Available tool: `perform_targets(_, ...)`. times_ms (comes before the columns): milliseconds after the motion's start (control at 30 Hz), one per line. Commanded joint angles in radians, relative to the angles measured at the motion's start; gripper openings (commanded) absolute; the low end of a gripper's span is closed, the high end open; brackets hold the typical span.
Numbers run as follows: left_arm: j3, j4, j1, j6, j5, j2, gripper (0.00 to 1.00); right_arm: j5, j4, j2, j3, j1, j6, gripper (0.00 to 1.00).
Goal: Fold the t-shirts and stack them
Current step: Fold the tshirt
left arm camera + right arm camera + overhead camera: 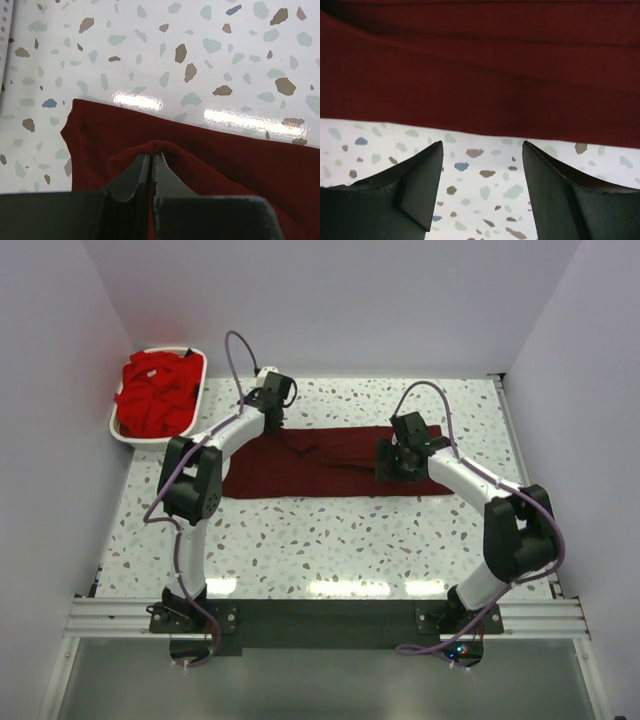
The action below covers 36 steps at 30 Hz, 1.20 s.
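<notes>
The dark maroon t-shirt (320,465) lies spread as a wide band across the middle of the table. My left gripper (272,423) is at its far left corner, shut on a pinched fold of the maroon cloth (165,150). My right gripper (393,466) hovers over the shirt's right part, open and empty; its fingers (427,165) frame bare table just short of the shirt's edge (480,80). Several bright red t-shirts (155,390) are heaped in the basket at the far left.
A white slotted plastic basket (125,435) stands at the table's far left corner. White walls enclose the table on three sides. The terrazzo table (330,540) has a metal rail along its near edge, where the arm bases sit.
</notes>
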Motion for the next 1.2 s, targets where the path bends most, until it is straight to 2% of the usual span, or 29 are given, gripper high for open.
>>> perform_targets(0,0.028,0.022,0.009,-0.056,0.015,0.006,0.03,0.064,0.067,0.047,0.063,0.002,-0.021,0.66)
perform_targets(367,-0.028,0.048,0.02,-0.08,0.063,-0.037,0.04,0.032,0.116,0.247,0.17,-0.11,-0.014,0.52)
perform_targets(600,-0.056,0.048,0.022,-0.091,0.079,-0.046,0.05,0.054,0.118,0.328,0.241,-0.176,-0.017,0.52)
perform_targets(733,-0.073,0.046,0.025,-0.096,0.078,-0.053,0.06,0.172,0.092,0.391,0.333,-0.199,-0.015,0.53)
perform_targets(833,-0.082,0.043,0.029,-0.103,0.076,-0.066,0.09,0.177,0.062,0.392,0.379,-0.204,-0.026,0.54)
perform_targets(867,-0.085,0.042,0.034,-0.107,0.076,-0.076,0.11,0.15,0.062,0.368,0.376,-0.202,-0.027,0.55)
perform_targets(967,-0.097,0.034,0.04,-0.122,0.081,-0.1,0.26,0.121,0.094,0.295,0.319,-0.202,-0.029,0.61)
perform_targets(1033,-0.11,0.034,0.045,-0.126,0.093,-0.118,0.32,0.108,0.09,0.265,0.272,-0.202,-0.027,0.64)
perform_targets(1100,-0.116,0.02,0.048,-0.136,0.109,-0.151,0.47,0.1,0.09,0.218,0.232,-0.204,-0.021,0.65)
perform_targets(1167,-0.136,0.006,0.051,-0.142,0.113,-0.2,0.57,0.114,0.09,0.184,0.174,-0.205,-0.023,0.68)
